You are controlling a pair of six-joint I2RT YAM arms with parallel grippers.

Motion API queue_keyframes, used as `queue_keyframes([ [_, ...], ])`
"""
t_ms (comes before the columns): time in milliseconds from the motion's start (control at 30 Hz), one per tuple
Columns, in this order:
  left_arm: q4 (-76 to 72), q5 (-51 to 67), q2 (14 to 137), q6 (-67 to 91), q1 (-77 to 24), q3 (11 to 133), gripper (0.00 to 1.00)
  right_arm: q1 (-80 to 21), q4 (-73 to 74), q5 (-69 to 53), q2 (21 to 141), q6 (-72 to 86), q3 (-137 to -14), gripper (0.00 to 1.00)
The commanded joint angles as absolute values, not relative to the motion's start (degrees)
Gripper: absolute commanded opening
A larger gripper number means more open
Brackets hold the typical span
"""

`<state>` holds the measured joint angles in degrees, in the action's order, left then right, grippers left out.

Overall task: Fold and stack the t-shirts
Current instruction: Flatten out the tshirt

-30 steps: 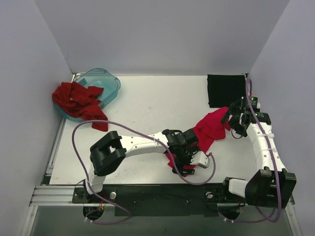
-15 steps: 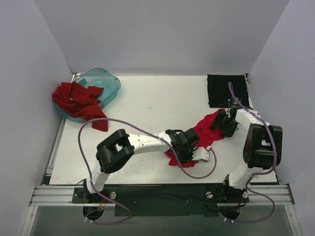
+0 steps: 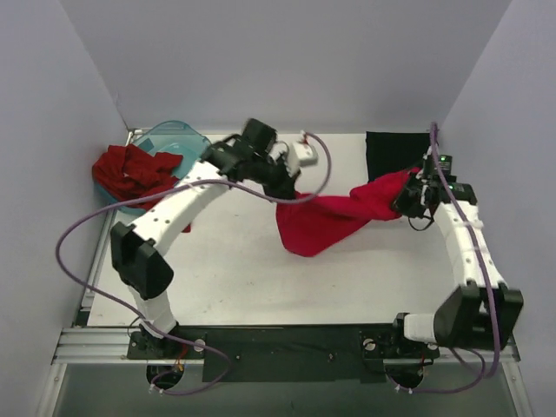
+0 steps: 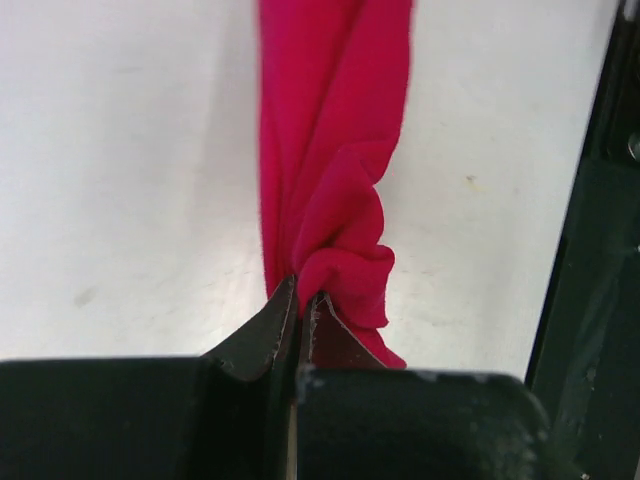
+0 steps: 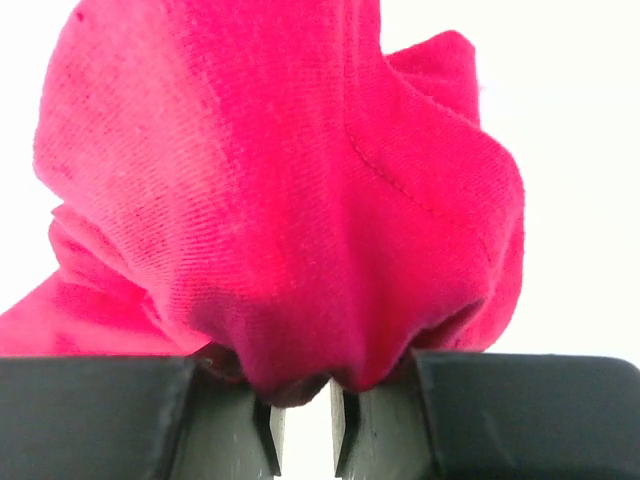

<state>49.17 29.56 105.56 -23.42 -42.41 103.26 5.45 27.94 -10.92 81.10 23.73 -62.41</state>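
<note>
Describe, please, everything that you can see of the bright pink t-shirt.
The pink t-shirt is soft, plain crimson-pink cloth, unfolded and bunched. It hangs stretched between the left end effector and the right end effector, each shut on a gathered edge, sagging most near the left one. Whether it touches the table is unclear.

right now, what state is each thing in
left claw, shut on crimson-pink t-shirt
right claw, shut on crimson-pink t-shirt
crimson-pink t-shirt, unfolded, stretched between both claws
black t-shirt, folded flat on table
teal tub, upright
brick-red t-shirt, crumpled, draped over teal tub rim
</note>
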Motion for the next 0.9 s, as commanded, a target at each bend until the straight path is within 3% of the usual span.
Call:
queue_keyframes([
  [0, 58.0, 35.2, 93.5, -21.1, -32.1, 109.9, 0.00, 5.4, 39.9, -15.8, 65.0, 22.5, -69.7, 0.00],
  [300, 66.1, 40.3, 77.4, -20.1, -22.5, 106.6, 0.00, 2.8, 53.7, -37.2, 47.6, 20.8, -78.1, 0.00],
  [500, 69.0, 42.5, 71.3, -17.2, -20.6, 100.6, 0.00, 0.6, 58.2, -51.6, 42.1, 26.7, -70.3, 0.00],
  [600, 65.4, 40.7, 71.4, -16.5, -19.0, 94.0, 0.00, 0.5, 57.4, -51.4, 44.0, 27.2, -64.8, 0.00],
  [700, 58.5, 39.3, 75.5, -16.0, -16.8, 89.4, 0.00, 0.5, 51.5, -43.2, 50.0, 28.2, -60.3, 0.01],
  [800, 52.0, 36.7, 81.7, -15.9, -16.4, 85.5, 0.00, 0.4, 43.0, -36.0, 61.6, 29.4, -58.6, 0.13],
  [833, 48.6, 36.6, 85.2, -16.8, -16.4, 85.3, 0.00, 0.4, 38.9, -34.9, 64.9, 29.6, -58.8, 0.24],
  [867, 46.8, 35.8, 86.9, -17.1, -16.5, 85.0, 0.00, 0.4, 36.7, -31.4, 70.1, 30.3, -59.4, 0.29],
])
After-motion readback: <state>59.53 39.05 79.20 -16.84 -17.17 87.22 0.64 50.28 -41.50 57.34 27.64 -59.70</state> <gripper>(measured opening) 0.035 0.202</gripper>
